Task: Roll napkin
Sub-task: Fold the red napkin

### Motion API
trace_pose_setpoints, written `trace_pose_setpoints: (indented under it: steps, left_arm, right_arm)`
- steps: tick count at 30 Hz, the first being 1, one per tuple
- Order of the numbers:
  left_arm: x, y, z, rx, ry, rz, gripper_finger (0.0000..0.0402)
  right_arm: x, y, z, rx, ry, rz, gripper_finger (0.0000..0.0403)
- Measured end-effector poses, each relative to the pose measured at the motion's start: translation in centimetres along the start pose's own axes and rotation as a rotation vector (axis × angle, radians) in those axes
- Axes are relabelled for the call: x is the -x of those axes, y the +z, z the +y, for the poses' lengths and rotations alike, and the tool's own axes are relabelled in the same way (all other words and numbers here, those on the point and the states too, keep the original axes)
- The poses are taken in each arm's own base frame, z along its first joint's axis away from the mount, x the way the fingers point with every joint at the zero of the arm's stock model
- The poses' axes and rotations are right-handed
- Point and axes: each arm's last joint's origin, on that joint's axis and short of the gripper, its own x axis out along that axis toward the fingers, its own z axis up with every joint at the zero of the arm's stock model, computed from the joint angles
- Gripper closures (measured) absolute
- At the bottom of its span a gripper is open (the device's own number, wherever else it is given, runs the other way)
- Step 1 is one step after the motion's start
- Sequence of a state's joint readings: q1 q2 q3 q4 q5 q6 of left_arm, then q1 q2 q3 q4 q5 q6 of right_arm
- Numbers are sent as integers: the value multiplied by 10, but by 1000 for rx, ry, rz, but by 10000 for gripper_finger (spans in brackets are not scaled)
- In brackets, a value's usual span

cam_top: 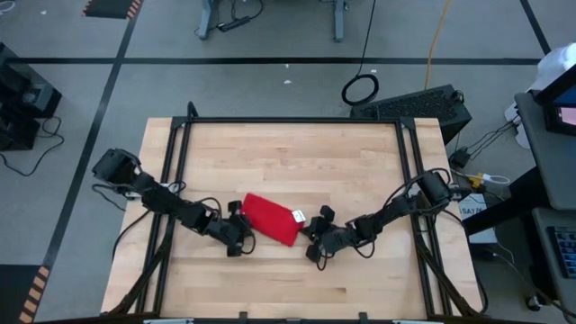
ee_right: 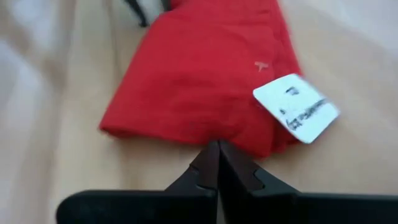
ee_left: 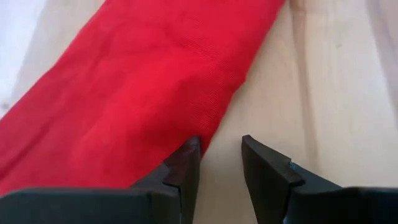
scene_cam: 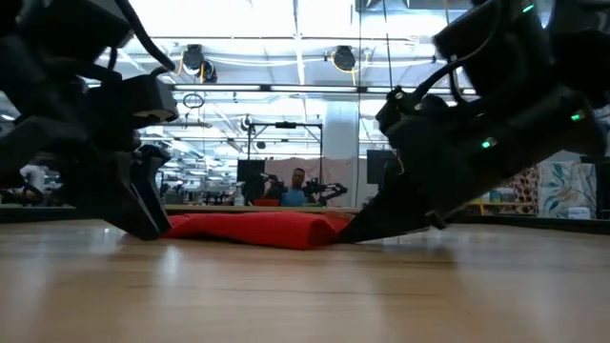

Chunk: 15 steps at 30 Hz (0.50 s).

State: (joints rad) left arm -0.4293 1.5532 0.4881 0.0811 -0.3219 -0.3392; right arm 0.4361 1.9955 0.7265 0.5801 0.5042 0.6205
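The red napkin [cam_top: 270, 219] lies on the wooden table as a thick folded pad, slanting, with its white tag [ee_right: 296, 107] at the end toward the right. My left gripper [ee_left: 221, 149] is low at the napkin's left end. It is open: one finger is at the cloth's edge and the other over bare wood. My right gripper [ee_right: 217, 149] is shut, with its tips at the napkin's right end beside the tag. In the low view, both grippers [scene_cam: 152, 224] [scene_cam: 351, 232] reach down to table level on either side of the napkin [scene_cam: 257, 229]. My left gripper has one fingertip [ee_left: 188, 155] at the napkin's long edge [ee_left: 208, 127], coming slanting down from the table's left; I cannot tell whether it touches the cloth. My right gripper's shut fingertips [ee_right: 211, 158] meet the napkin's folded edge [ee_right: 214, 134] near the tag, slanting down from the table's right. The napkin lies flat on the table.
Bare wood surrounds the napkin on all sides. A black frame [cam_top: 288, 120] runs along the table's far edge and down both sides. Cables trail from both arms onto the table. A person shows far off in the room behind the table [scene_cam: 299, 186].
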Motion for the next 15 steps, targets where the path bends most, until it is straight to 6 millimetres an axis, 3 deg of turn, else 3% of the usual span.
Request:
trace_pose_setpoints:
  steps: [9,15]
  left_arm:
    - [12,10,21,-192,59,-32,279]
    - [28,19,23,-197,49,-100,279]
  right_arm:
    - [20,-11,22,-122,28,-17,403]
    - [36,16,28,-67,58,-110,403]
